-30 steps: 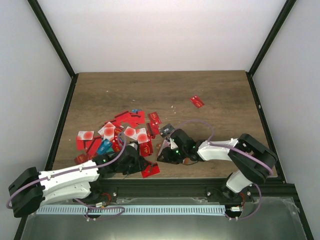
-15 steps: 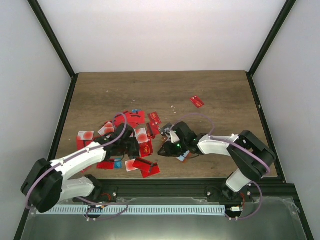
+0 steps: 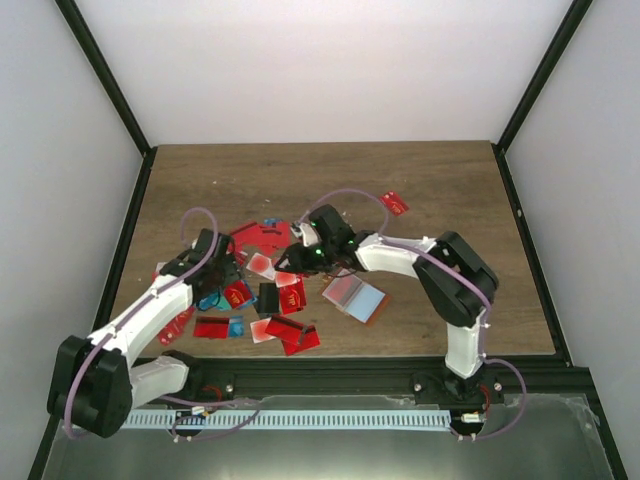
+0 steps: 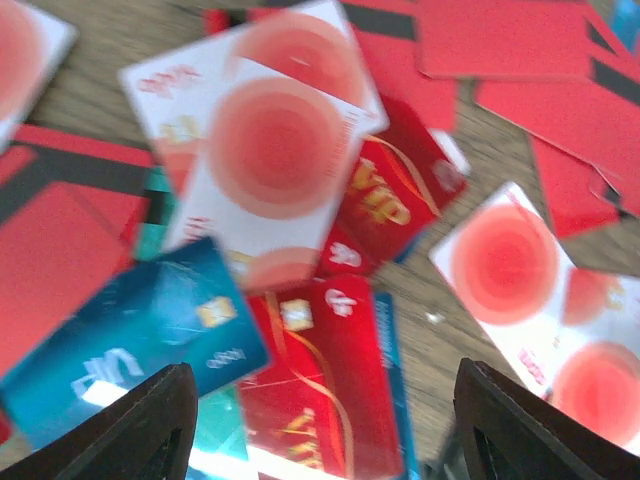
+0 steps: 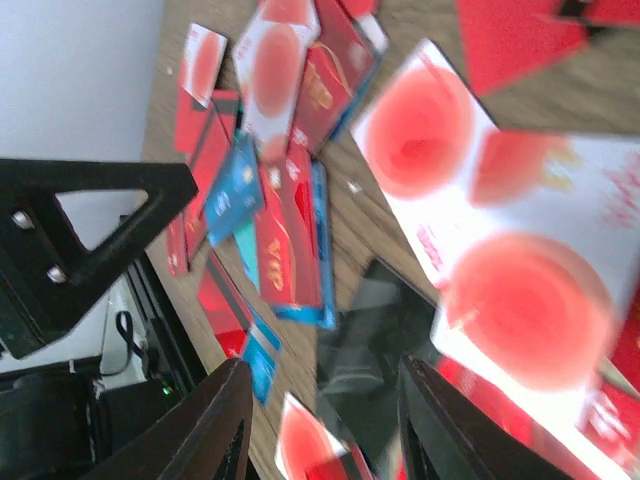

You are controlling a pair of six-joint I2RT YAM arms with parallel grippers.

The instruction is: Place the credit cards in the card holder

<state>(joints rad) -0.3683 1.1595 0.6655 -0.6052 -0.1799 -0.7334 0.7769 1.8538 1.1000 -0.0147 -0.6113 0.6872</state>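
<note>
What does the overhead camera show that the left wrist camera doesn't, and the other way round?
Only the overhead view: the card holder lying open to the right of the pile, a lone red card farther back, and the right gripper over the pile. Only the left wrist view: close detail, such as the gold chip on a blue card, and the left gripper with fingertips spread wide. Both: the heap of credit cards on the wooden table.

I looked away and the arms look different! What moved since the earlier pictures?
Both arms swung away from the front edge. The left claw went left and farther back over the credit cards, jaws wide. The right claw went left over the pile too, leaving the card holder lying open on the table. The lone red card at the back stayed put.
</note>
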